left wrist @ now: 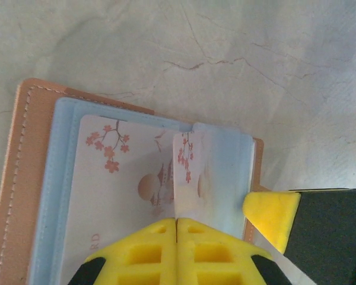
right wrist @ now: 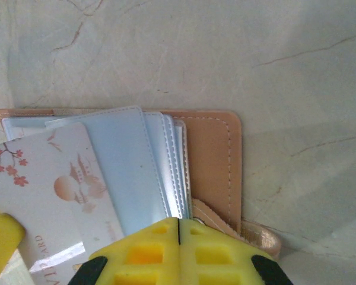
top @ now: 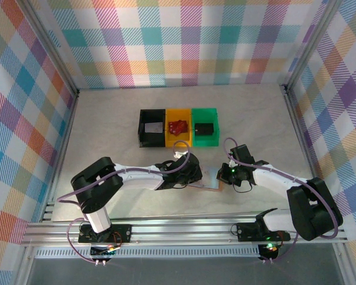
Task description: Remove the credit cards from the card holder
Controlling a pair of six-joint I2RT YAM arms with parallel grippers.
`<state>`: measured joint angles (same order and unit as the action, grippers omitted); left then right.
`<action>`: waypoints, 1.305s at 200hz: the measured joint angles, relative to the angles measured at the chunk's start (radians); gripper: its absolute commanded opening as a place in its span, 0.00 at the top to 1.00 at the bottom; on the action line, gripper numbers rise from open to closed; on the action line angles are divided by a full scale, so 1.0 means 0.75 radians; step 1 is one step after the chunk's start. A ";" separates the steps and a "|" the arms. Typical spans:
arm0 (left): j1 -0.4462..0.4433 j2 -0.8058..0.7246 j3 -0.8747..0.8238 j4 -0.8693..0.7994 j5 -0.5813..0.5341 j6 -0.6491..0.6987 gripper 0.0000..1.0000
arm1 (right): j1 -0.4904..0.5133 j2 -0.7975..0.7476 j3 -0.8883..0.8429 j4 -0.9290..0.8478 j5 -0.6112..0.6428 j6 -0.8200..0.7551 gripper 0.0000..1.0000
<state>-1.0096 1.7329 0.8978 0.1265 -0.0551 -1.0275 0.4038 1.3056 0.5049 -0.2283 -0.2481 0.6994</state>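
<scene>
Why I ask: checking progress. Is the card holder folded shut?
No, the card holder lies open, pale blue sleeves and a blossom-printed card exposed.

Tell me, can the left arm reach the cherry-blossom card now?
Probably yes: the left tool sits right at the edge of the cherry-blossom card in the open card holder, with nothing between. Its jaws are shut on the card already.

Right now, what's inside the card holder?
A blossom-printed card shows among pale blue sleeves in the holder. Any cards behind those sleeves are covered.
</scene>
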 measured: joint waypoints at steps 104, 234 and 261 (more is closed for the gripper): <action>0.069 -0.195 -0.027 -0.132 -0.020 0.115 1.00 | 0.000 0.023 0.000 0.023 -0.052 -0.007 1.00; 0.252 -0.638 0.002 -0.722 0.333 0.599 1.00 | 0.011 -0.020 0.052 0.043 -0.207 -0.089 0.84; 0.277 -0.633 0.101 -0.850 0.456 0.713 1.00 | 0.012 -0.098 0.096 0.027 -0.237 -0.125 0.71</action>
<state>-0.8017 1.2579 0.9733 -0.5114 0.2867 -0.4931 0.4129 1.2320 0.5766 -0.2081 -0.4259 0.6060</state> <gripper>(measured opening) 0.062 0.244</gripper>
